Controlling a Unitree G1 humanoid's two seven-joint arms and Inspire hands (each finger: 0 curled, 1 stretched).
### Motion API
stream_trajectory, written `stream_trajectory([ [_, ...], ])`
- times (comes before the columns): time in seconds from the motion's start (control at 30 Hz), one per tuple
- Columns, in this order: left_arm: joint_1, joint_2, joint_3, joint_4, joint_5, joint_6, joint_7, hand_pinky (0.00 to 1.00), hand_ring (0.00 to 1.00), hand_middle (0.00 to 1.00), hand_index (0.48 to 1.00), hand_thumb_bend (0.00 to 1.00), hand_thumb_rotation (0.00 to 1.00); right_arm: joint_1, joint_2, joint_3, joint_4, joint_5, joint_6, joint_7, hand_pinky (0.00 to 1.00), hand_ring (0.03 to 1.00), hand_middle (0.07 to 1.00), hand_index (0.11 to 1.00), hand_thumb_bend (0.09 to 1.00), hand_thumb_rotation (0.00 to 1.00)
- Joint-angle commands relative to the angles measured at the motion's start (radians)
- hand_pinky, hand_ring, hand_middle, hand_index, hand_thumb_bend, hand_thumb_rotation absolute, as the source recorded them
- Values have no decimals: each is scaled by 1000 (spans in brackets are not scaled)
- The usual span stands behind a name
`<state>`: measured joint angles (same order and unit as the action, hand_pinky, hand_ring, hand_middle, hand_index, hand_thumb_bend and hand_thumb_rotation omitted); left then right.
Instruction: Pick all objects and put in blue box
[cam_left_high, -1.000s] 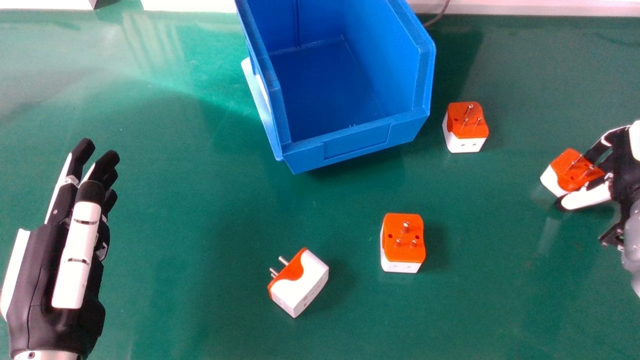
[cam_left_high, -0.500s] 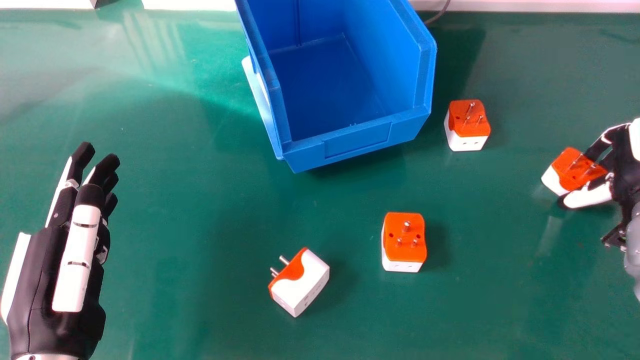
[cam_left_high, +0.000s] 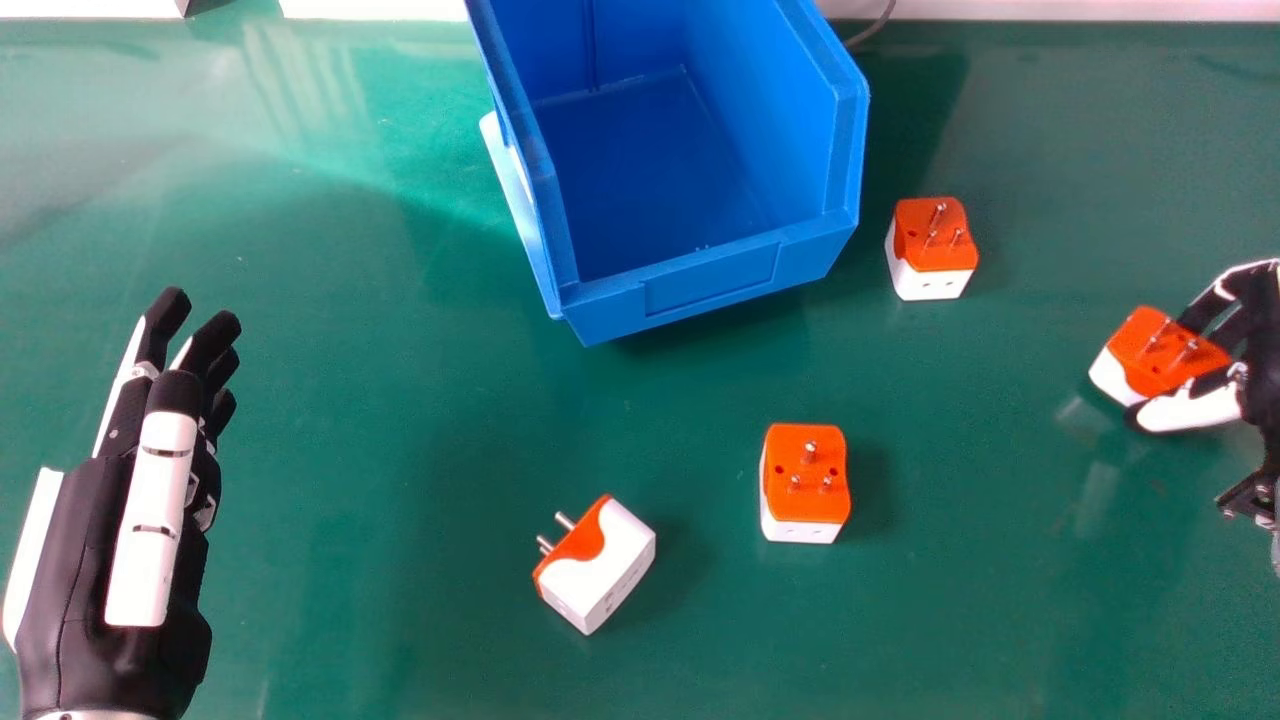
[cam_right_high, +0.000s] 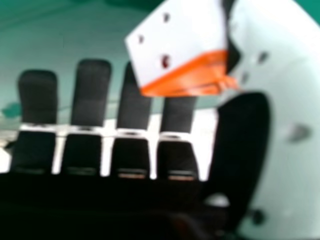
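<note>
At far right, my black-and-white right hand (cam_left_high: 1262, 345) pinched a boxy orange-and-white plug adapter (cam_left_high: 1160, 358) — the grasping step, I judged; it next needed lifting toward the open blue plastic box (cam_left_high: 712, 280).

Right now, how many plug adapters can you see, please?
4. One plug adapter lies nearest the robot, a second stands right of it, a third stands beside the blue box, and the right robot hand grips a fourth.

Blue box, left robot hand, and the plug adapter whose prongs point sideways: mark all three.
Blue box (cam_left_high: 712, 280): head view, on its front wall.
Left robot hand (cam_left_high: 150, 520): head view, on its thumb.
Sideways-pronged adapter (cam_left_high: 597, 580): head view, on its white body.
</note>
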<state>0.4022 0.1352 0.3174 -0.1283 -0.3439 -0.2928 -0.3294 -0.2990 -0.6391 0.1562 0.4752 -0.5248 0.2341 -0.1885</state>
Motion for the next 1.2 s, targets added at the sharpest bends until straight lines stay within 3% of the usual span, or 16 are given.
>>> stream_trajectory([
  [0.0, 2, 8, 2, -3, 3, -15, -6, 1000, 963, 933, 963, 499, 826, 11, -37, -34, -61, -13, 8, 2, 311, 432, 507, 505, 495, 0],
  [0.1, 0, 6, 3, 2, -2, -15, -8, 1000, 966, 934, 966, 502, 827, 34, -37, -62, -116, 2, 4, 22, 310, 433, 507, 508, 495, 0],
  [0.23, 0, 4, 2, 6, 5, -21, -6, 1000, 968, 936, 968, 503, 824, 51, -39, -82, -177, -8, 29, 54, 314, 440, 512, 503, 495, 0],
  [0.37, -1, 0, 1, 6, -1, -16, -4, 1000, 971, 938, 971, 507, 822, 80, -25, -112, -274, -8, 86, 89, 317, 443, 513, 498, 495, 0],
  [0.47, -2, -1, -1, 8, 6, -19, 0, 1000, 971, 938, 972, 508, 822, 118, -21, -126, -349, -16, 89, 94, 318, 443, 513, 498, 495, 0],
  [0.63, -8, -5, -1, 15, -3, -18, -1, 1000, 969, 935, 967, 518, 814, 193, -2, -144, -491, -20, 90, 100, 321, 449, 518, 490, 495, 0],
  [0.83, -18, -4, -2, 23, -6, -16, -1, 1000, 971, 937, 962, 533, 795, 267, 21, -143, -663, -50, 96, 118, 323, 454, 529, 485, 494, 0],
  [0.97, -20, -8, -3, 19, -1, -15, 9, 1000, 972, 937, 959, 544, 783, 299, 45, -141, -764, -73, 107, 139, 321, 454, 536, 483, 493, 0],
  [1.07, -21, -9, -2, 18, -4, -11, 11, 1000, 970, 936, 958, 548, 779, 314, 68, -135, -830, -89, 119, 158, 322, 455, 539, 483, 493, 0],
  [1.17, -22, -5, -2, 20, -3, -14, 7, 1000, 968, 935, 956, 552, 773, 324, 74, -124, -883, -116, 101, 181, 319, 450, 540, 486, 493, 0],
])
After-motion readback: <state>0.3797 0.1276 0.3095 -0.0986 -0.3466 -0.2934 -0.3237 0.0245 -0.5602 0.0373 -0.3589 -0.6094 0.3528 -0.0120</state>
